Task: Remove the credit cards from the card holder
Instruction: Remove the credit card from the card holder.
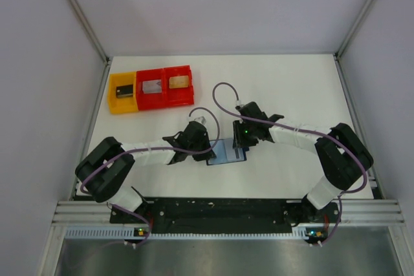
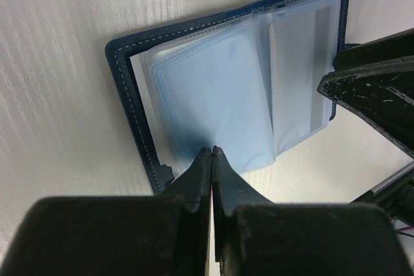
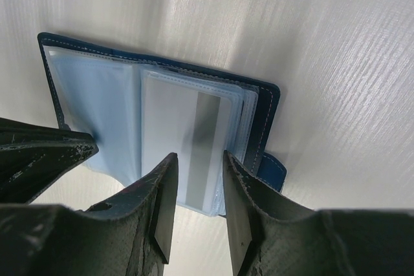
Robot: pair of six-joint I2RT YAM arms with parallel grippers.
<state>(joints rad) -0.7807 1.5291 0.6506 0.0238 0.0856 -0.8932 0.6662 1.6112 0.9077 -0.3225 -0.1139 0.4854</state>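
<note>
Card holder [image 1: 228, 153] lies open on the table [image 1: 291, 88], between both grippers

Left gripper [image 2: 212, 152] clenched, empty, tips at a sleeve edge; right gripper [image 3: 197, 159] parted, over the striped card [image 3: 191, 127]; the card's long axis runs straight away from it.

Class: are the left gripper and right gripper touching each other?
Apart. Left wrist view: card holder sleeves show between the shut left gripper and the right gripper.
</note>
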